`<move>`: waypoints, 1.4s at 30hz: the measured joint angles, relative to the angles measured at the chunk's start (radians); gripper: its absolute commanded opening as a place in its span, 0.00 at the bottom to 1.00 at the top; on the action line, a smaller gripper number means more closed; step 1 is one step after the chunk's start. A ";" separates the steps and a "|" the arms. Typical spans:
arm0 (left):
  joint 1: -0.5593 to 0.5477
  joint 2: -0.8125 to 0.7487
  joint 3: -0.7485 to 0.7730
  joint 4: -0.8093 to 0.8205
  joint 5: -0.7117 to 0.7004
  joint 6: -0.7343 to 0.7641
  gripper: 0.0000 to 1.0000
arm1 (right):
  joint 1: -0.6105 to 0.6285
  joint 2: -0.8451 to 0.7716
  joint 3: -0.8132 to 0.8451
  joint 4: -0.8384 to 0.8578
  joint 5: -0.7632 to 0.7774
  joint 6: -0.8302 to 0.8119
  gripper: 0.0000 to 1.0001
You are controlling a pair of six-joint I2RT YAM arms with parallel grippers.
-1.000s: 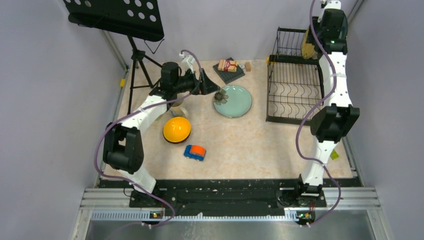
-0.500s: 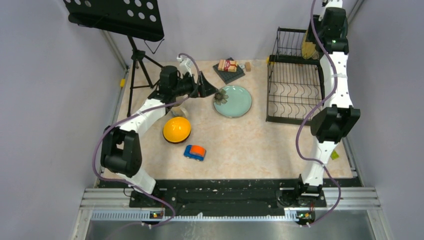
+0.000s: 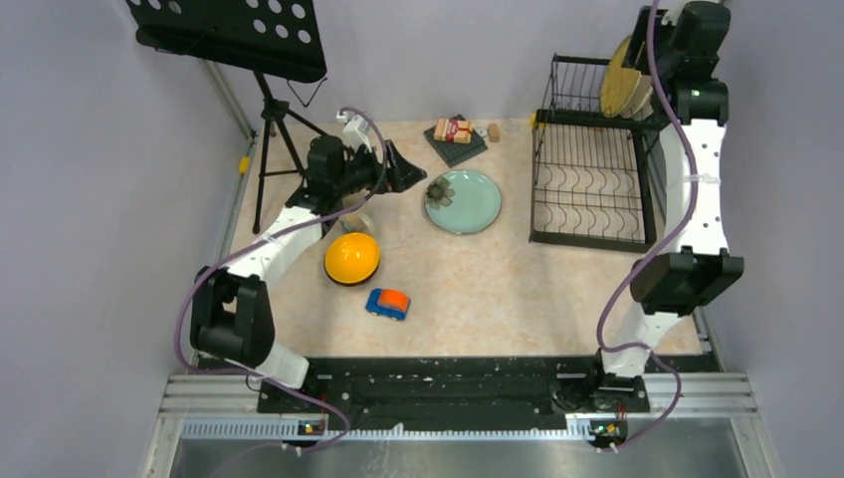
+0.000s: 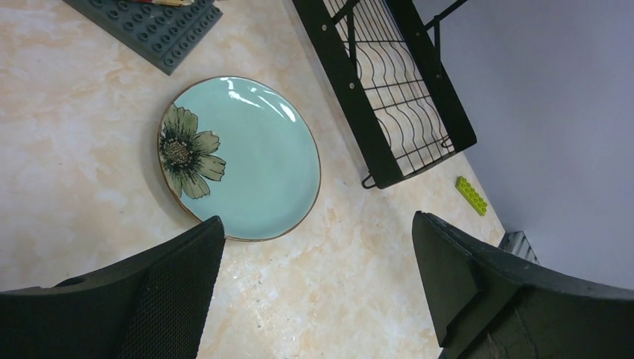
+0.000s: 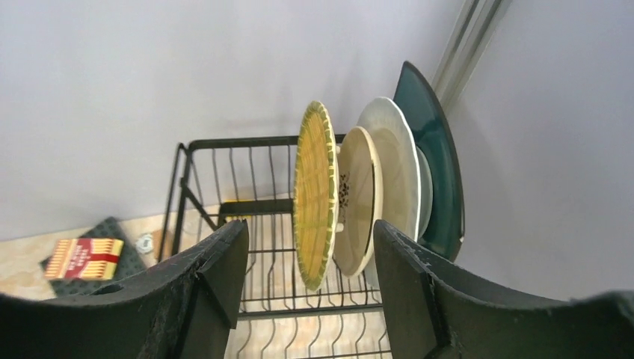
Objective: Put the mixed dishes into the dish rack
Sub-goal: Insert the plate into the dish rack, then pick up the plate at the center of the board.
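1. Mint-green plate (image 4: 239, 157) lies flat on the table (image 3: 498, 279), near the dish rack (image 3: 587, 189).
2. Yellowish plate (image 5: 315, 194), cream plate (image 5: 359, 202) and dark teal plate (image 5: 441, 172) stand on edge in the rack.
3. Left gripper (image 4: 315, 224) hangs wide open over the mint-green plate; right gripper (image 5: 308, 228) gapes wide before the standing plates.

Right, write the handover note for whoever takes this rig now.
Left gripper: open, empty, hovering beside the mint-green round plate with a flower, which lies flat on the table.
Right gripper: open, empty, facing the plates in the black wire dish rack.
Done: the yellowish ribbed round plate, cream round plate, off-white round plate and dark teal plate stand on edge at the rack's far end.
Left: the mint-green plate; the orange-yellow bowl, upright on the table; what looks like a beige mug, partly hidden under the left arm.
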 measured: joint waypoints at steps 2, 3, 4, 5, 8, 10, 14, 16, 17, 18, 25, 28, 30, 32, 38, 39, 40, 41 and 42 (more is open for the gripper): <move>0.002 -0.009 -0.008 0.004 -0.018 -0.003 0.99 | 0.000 -0.052 -0.037 0.015 -0.015 0.020 0.63; 0.004 -0.013 -0.011 0.004 -0.022 -0.005 0.99 | 0.000 -0.085 -0.068 0.034 -0.030 0.035 0.63; 0.006 -0.019 -0.014 0.008 -0.027 -0.008 0.99 | 0.000 -0.116 -0.103 0.052 -0.043 0.053 0.63; 0.008 -0.022 -0.014 0.011 -0.030 -0.010 0.99 | 0.000 -0.146 -0.142 0.074 -0.060 0.075 0.63; 0.012 -0.028 -0.014 0.030 -0.034 -0.018 0.99 | 0.000 -0.265 -0.341 0.176 -0.150 0.156 0.64; 0.012 -0.029 -0.014 0.034 -0.036 -0.021 0.99 | 0.002 -0.344 -0.507 0.261 -0.219 0.223 0.65; 0.012 -0.030 -0.014 0.032 -0.067 -0.032 0.99 | 0.006 -0.455 -0.782 0.357 -0.298 0.343 0.66; 0.013 -0.035 -0.014 0.028 -0.093 -0.036 0.99 | 0.006 -0.484 -0.863 0.377 -0.317 0.384 0.67; 0.013 -0.038 -0.014 0.027 -0.103 -0.038 0.99 | 0.006 -0.498 -0.897 0.386 -0.327 0.401 0.67; 0.014 -0.040 -0.014 0.026 -0.114 -0.040 0.99 | 0.006 -0.511 -0.926 0.391 -0.341 0.420 0.67; 0.018 -0.045 0.020 -0.035 -0.174 -0.051 0.99 | 0.036 -0.602 -1.053 0.437 -0.428 0.507 0.70; 0.019 -0.047 0.030 -0.038 -0.202 -0.057 0.99 | 0.080 -0.625 -1.115 0.452 -0.449 0.519 0.70; 0.023 -0.048 0.030 -0.031 -0.196 -0.055 0.99 | 0.108 -0.624 -1.151 0.444 -0.461 0.524 0.70; 0.027 -0.048 0.030 -0.015 -0.162 -0.038 0.99 | 0.129 -0.614 -1.178 0.422 -0.474 0.526 0.70; 0.032 -0.052 0.030 0.026 -0.119 -0.036 0.99 | 0.177 -0.563 -1.187 0.349 -0.494 0.526 0.75; 0.034 -0.054 0.030 0.033 -0.113 -0.042 0.99 | 0.193 -0.556 -1.187 0.338 -0.492 0.526 0.75; 0.035 -0.055 0.030 0.039 -0.108 -0.051 0.99 | 0.210 -0.552 -1.188 0.331 -0.491 0.526 0.75; 0.039 -0.056 0.030 0.050 -0.098 -0.066 0.99 | 0.229 -0.549 -1.188 0.322 -0.486 0.526 0.75; 0.045 -0.058 0.029 0.062 -0.090 -0.082 0.99 | 0.248 -0.547 -1.188 0.312 -0.482 0.525 0.76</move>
